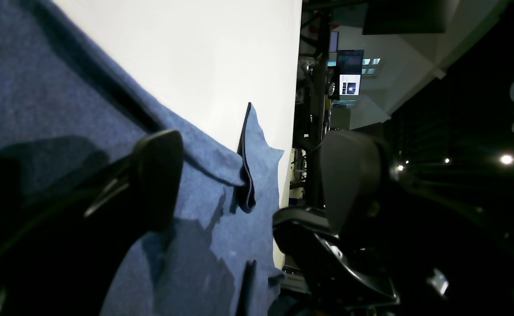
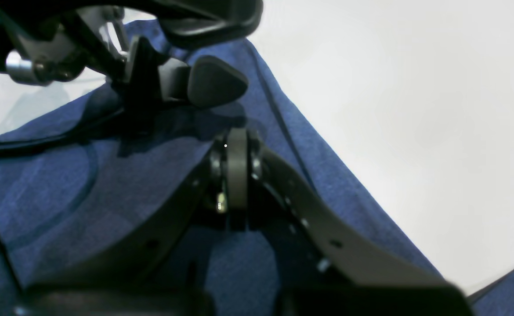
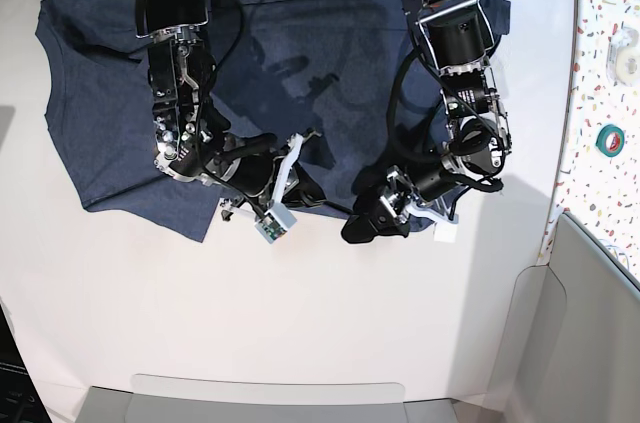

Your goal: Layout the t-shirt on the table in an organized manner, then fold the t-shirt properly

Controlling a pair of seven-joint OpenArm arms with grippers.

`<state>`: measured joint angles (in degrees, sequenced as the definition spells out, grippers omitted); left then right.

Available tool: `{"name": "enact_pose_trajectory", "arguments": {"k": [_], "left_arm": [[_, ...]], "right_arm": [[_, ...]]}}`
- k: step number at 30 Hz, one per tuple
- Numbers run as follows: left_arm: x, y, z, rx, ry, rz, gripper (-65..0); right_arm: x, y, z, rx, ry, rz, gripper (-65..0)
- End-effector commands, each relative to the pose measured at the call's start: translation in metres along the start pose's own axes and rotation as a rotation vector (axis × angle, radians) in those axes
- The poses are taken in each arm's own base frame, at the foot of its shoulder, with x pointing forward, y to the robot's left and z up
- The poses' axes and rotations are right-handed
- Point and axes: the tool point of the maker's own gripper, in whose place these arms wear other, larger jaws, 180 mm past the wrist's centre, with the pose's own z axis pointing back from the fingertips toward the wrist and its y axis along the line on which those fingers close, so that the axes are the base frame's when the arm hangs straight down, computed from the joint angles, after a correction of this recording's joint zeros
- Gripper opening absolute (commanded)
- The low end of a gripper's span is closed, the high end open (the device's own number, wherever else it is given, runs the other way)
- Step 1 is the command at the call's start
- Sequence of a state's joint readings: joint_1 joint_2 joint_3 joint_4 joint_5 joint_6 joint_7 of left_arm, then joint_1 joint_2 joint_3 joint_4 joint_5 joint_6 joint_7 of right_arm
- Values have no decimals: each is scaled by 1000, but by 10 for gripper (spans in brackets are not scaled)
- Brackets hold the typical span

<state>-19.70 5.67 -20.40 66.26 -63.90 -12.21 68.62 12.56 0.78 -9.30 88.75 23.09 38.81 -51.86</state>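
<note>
2 tools over the t-shirt [image 3: 110,103] hem — left tool [image 1: 257,175] apart, right tool [image 2: 239,127] unclear.

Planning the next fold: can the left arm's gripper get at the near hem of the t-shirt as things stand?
Probably yes: the left gripper hangs open right at the t-shirt hem, with nothing between them on the table.

No readable text anywhere — no labels, no numbers

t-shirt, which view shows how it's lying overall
The base view: the t-shirt shows nearly whole, spread across the table with both arms over it. The left and right wrist views show only close patches of blue cloth against white tabletop.
</note>
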Motion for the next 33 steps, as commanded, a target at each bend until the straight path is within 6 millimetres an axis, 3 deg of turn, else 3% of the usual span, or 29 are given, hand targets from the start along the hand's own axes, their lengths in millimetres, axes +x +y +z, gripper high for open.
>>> {"name": "enact_pose_trajectory", "arguments": {"k": [1, 8, 14, 23, 27, 33], "left_arm": [[14, -20, -2, -51, -29, -31, -174], [14, -21, -2, -53, -30, -32, -174], [28, -43, 6, -73, -87, -114, -174], [19, -30, 17, -47, -105, -104, -173], [16, -29, 17, -44, -93, -109, -173], [16, -26, 20, -40, -96, -103, -173]], "right_arm": [[21, 0, 2, 9, -66, 18, -650], [19, 0, 2, 8, -61, 15, -650], [17, 0, 1, -13, -62, -41, -650], [19, -3, -2, -43, -71, -88, -650], [19, 9, -7, -15, -57, -65, -650], [19, 9, -7, -15, -57, -65, -650]]}}
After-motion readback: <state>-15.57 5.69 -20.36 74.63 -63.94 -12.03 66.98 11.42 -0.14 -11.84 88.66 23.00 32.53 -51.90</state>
